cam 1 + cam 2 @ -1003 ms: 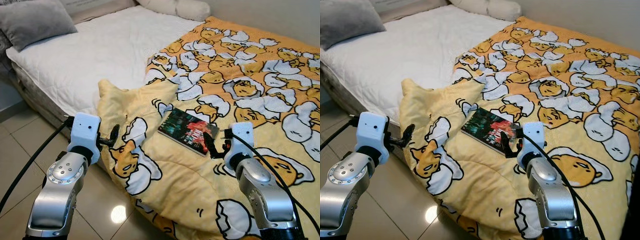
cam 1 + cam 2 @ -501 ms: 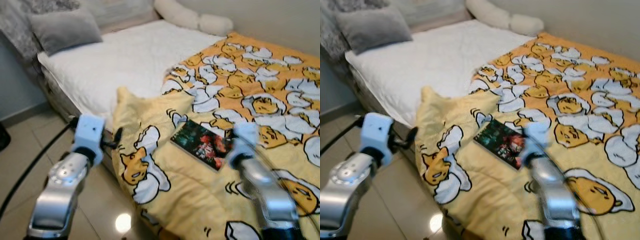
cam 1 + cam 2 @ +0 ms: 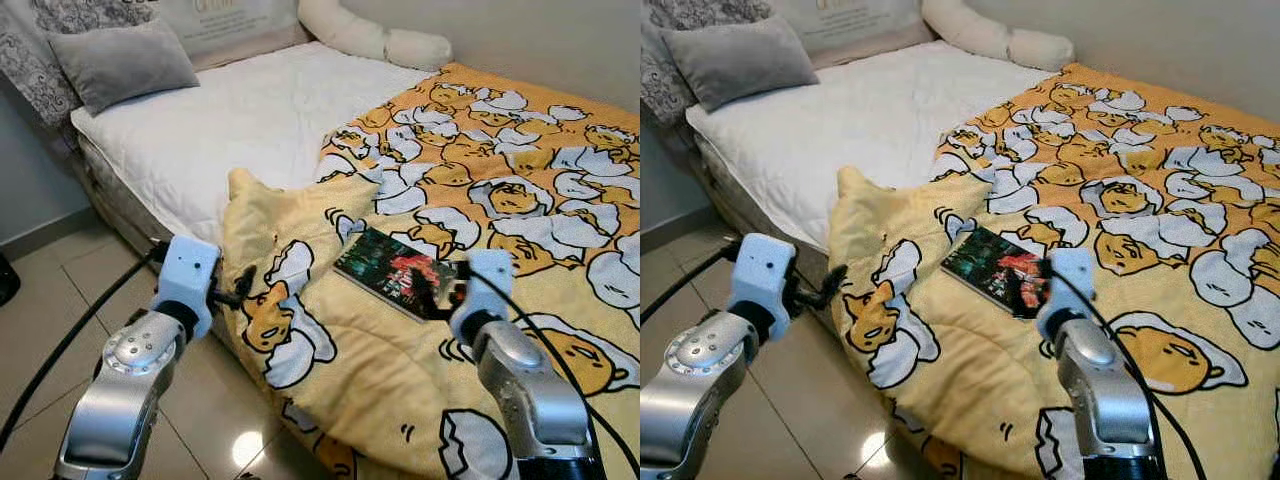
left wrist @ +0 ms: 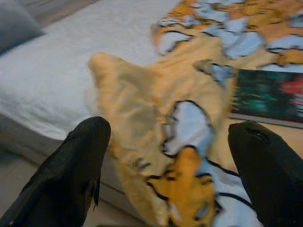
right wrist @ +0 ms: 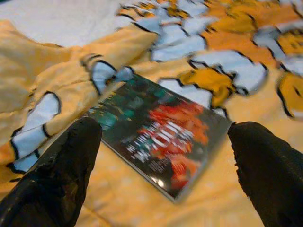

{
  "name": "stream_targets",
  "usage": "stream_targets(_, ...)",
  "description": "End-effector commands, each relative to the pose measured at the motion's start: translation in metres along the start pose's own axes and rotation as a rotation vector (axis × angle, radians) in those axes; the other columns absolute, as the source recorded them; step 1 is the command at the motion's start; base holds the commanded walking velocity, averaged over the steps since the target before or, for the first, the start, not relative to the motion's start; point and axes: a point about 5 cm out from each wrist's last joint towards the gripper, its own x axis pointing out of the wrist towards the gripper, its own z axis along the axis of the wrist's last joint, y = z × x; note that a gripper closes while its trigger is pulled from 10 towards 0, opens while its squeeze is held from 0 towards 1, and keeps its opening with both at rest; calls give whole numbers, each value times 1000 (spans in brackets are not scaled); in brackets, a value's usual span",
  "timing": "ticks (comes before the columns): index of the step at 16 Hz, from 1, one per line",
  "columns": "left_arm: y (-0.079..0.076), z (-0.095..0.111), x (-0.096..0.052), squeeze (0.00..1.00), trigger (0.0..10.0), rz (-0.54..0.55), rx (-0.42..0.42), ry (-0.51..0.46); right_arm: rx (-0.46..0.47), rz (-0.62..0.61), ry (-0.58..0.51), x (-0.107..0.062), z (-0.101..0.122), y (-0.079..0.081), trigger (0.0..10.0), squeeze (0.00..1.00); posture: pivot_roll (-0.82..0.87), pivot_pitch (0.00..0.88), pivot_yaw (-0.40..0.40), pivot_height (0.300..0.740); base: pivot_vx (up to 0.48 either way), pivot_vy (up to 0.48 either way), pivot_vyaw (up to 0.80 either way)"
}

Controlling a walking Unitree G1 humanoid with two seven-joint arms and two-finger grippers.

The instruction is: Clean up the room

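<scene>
Lying flat on a yellow blanket (image 3: pixel 400 370) printed with cartoon egg figures, a book (image 3: pixel 398 274) with a dark cover of green and red sits near the bed's (image 3: pixel 250 120) near edge, its cover writing too blurred to read. The right end effector (image 3: pixel 438 297) hovers right at the book's near corner, and in the right wrist view its two black fingers (image 5: pixel 57 175) stand wide apart with the book (image 5: pixel 161 135) lying between them, untouched as far as can be seen. The left end effector (image 3: pixel 243 285) is held out beside the folded-back flap of the blanket at the side of the bed, above the tiled floor (image 3: pixel 60 290); its fingers (image 4: pixel 71 170) are also spread wide in the left wrist view, with the crumpled blanket flap (image 4: pixel 156 137) ahead of them and nothing gripped. The far half of the bed shows a bare white quilted mattress cover (image 3: pixel 240 110). A grey pillow (image 3: pixel 122 62) rests at the head end, and a long cream bolster (image 3: pixel 372 37) lies along the wall. Behind the grey pillow stands a pale cushion (image 3: pixel 215 16) with faint lettering that cannot be read.
</scene>
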Motion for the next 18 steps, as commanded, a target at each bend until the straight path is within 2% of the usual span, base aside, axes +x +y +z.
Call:
stream_targets(1, -9, 0, 1, 39, 10000, -75, -13, -3, 59, -40, 33, 1, -4, -6, 10000, 1000, -62, 0, 14, 740, 0, 0, 0)
stream_targets(2, -17, 1, 5, 31, 10000, -161, -17, -12, 146, -70, 77, 5, -12, -10, 10000, 1000, -69, 0, 23, 740, 0, 0, 0)
stream_targets(3, -24, 1, 9, 16, 10000, -241, -26, -17, 173, -61, 104, 11, -18, -11, 10000, 1000, -80, 0, 33, 740, 0, 0, 0)
stream_targets(5, -32, -1, 14, 12, 10000, -380, -29, -13, 239, 13, 158, 29, -28, -5, 10000, 1000, -91, 0, 49, 740, 0, 0, 0)
stream_targets(7, -42, -6, 14, 8, 10000, -541, 17, 10, 352, 46, 184, 53, -31, 2, 10000, 1000, -89, 0, 59, 740, 0, 0, 0)
stream_targets(9, -42, -8, 13, 12, 10000, -606, 40, 29, 438, 50, 164, 66, -27, 4, 10000, 1000, -87, 0, 60, 740, 0, 0, 0)
stream_targets(10, -43, -10, 10, 12, 10000, -652, 40, 40, 575, 99, 144, 73, -22, 5, 10000, 1000, -67, 15, 58, 740, 0, 0, 0)
stream_targets(12, -43, -15, 6, 20, 10000, -691, 57, 63, 590, 91, 150, 76, -21, 0, 10000, 1000, -54, 34, 50, 740, 0, 0, 0)
stream_targets(16, -43, -16, -13, 24, 10000, -820, 40, 93, 574, 30, 123, 81, -15, -22, 10000, 1000, -17, 101, 28, 740, 0, 0, 0)
stream_targets(18, -43, -18, -16, 27, 10000, -833, 52, 106, 619, -5, 124, 79, -18, -34, 10000, 1000, -13, 115, 27, 740, 0, 0, 0)
